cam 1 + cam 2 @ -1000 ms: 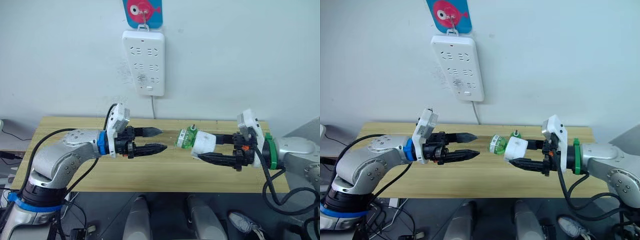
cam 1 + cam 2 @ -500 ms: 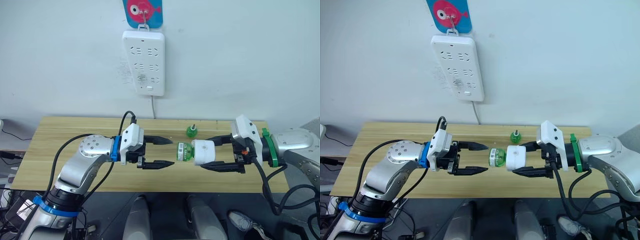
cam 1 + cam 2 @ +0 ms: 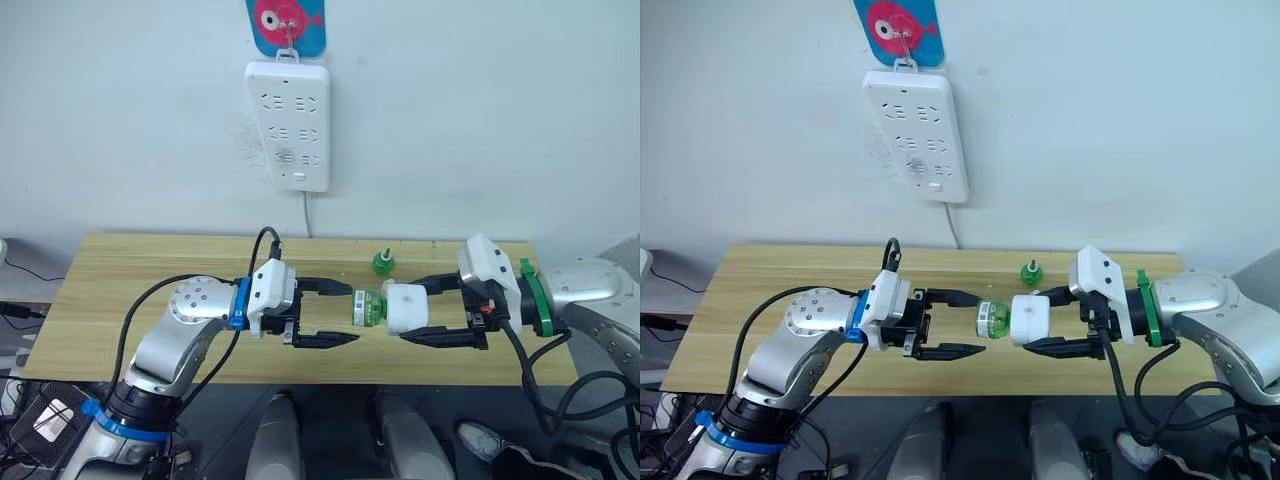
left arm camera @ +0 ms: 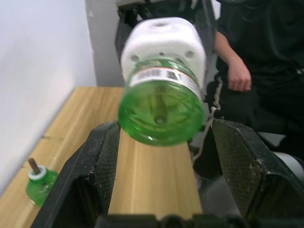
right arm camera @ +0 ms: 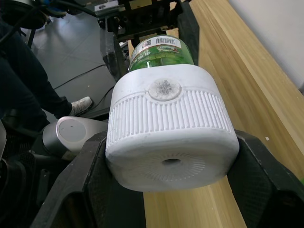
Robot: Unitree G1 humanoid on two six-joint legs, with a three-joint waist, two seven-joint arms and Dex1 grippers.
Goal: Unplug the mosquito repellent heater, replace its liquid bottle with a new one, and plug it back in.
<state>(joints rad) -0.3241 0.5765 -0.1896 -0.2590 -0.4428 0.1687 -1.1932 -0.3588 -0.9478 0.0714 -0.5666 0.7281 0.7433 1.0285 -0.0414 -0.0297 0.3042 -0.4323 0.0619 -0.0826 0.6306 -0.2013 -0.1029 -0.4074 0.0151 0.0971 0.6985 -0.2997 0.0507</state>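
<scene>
Here, the mosquito repellent heater (image 3: 407,307), a white rounded unit, is held in the air above the front half of the wooden table (image 3: 130,300), clamped between the two black fingers of the right gripper (image 3: 418,311). A green liquid bottle (image 3: 367,306) is seated in the heater and projects from it toward 9 o'clock, lying roughly horizontal, its round base facing the left arm. The left gripper (image 3: 338,315) is spread wide, one finger above and one below the bottle's base; in the left wrist view the fingers (image 4: 97,161) flank the bottle on either side with a gap, not touching it. At 12 o'clock from the heater, farther back on the table, a second small green bottle (image 3: 382,262) stands upright with a thin wick at its top. On the wall above, toward 11 o'clock, hangs a white power strip (image 3: 289,125) beneath a blue hook plate bearing a pink fish (image 3: 286,22); its cord (image 3: 306,212) drops behind the table. A seated person in dark clothing (image 4: 256,61) appears in the left wrist view.
</scene>
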